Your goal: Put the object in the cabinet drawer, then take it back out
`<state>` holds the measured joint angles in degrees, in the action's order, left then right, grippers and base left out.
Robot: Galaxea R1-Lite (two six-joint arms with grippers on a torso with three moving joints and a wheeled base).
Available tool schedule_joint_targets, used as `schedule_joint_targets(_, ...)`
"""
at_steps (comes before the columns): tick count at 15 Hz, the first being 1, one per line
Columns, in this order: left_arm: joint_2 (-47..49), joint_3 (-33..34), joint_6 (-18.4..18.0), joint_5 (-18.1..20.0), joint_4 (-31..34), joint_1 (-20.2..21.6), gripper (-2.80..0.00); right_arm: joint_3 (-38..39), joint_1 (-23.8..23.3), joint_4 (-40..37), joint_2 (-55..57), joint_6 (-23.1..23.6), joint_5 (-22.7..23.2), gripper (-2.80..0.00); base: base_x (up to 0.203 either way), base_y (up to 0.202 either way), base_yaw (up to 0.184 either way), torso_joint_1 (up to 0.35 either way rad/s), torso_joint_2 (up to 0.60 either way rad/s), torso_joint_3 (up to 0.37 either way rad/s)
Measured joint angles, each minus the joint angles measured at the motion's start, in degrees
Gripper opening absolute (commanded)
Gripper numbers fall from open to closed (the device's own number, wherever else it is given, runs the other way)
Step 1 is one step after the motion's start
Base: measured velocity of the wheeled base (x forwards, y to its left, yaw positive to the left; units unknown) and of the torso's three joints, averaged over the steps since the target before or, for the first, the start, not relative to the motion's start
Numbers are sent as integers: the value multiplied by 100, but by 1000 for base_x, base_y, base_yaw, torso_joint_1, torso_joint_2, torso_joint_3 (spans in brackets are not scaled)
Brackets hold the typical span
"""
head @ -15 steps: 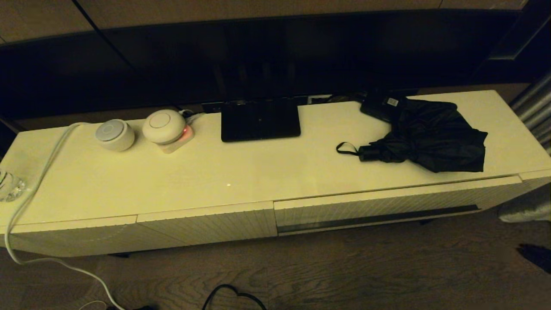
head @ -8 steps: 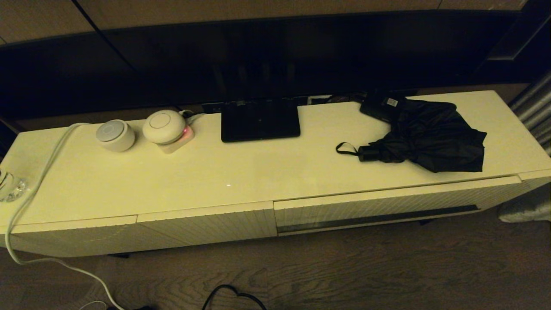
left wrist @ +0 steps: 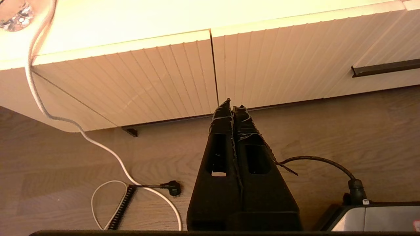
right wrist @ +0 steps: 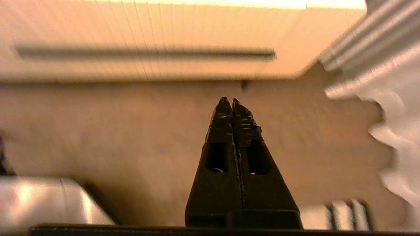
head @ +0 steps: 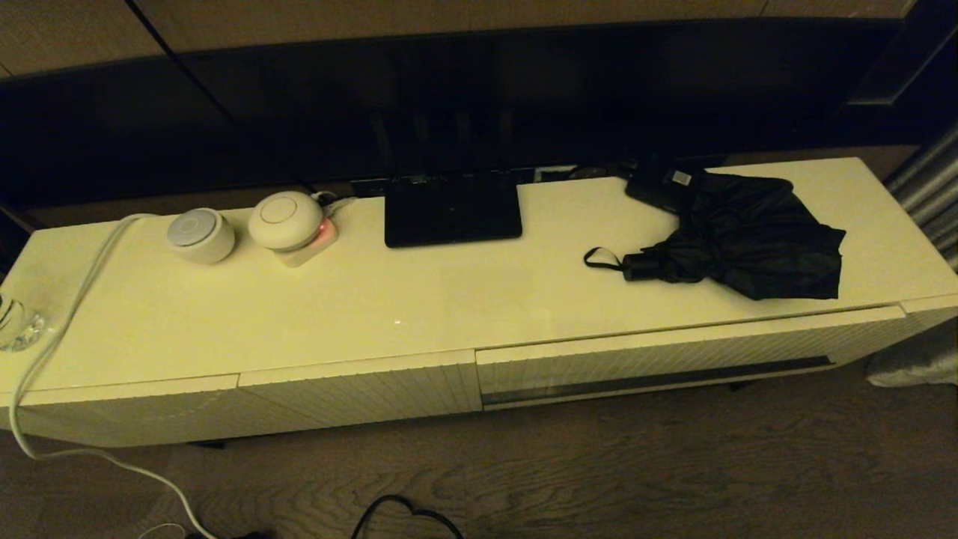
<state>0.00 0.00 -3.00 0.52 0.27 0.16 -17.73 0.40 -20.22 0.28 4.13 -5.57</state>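
Observation:
The black folding umbrella (head: pixel 741 243) lies on the right part of the cream cabinet top, its handle and wrist loop (head: pixel 602 259) pointing left. Below it the wide ribbed drawer (head: pixel 673 355) with its long dark handle slot (right wrist: pixel 144 52) is closed. Neither arm shows in the head view. My left gripper (left wrist: pixel 232 106) is shut and empty, low over the floor in front of the seam between the two ribbed fronts. My right gripper (right wrist: pixel 228 101) is shut and empty too, low before the drawer's right part.
On the cabinet top stand a flat black stand base (head: pixel 452 211), a small black box with a white label (head: pixel 662 183), two round white devices (head: pixel 241 224) and a glass object (head: pixel 16 323). A white cable (head: pixel 67 299) hangs off the left end. Cables (left wrist: pixel 315 160) lie on the wood floor.
Nothing has moved in the head view. The right wrist view is blurred, which suggests that arm is moving.

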Motion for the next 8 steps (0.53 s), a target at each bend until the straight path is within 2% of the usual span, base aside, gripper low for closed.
schedule_joint_targets(3, 0, 0, -2, -1, -2, 0, -280, 432, 0, 671, -39, -9, 176, -280, 0, 0, 0, 0, 0, 0)
schedule_joint_targets(6, 0, 0, -2, 0, -2, 0, -280, 1280, -7, 1917, -46, 197, 601, -280, 0, 0, 0, 0, 0, 0)
schedule_joint_targets(8, 0, 0, -2, -1, -2, 0, -280, 1648, -6, 2494, -46, 111, 799, -280, 0, 0, 0, 0, 0, 0)
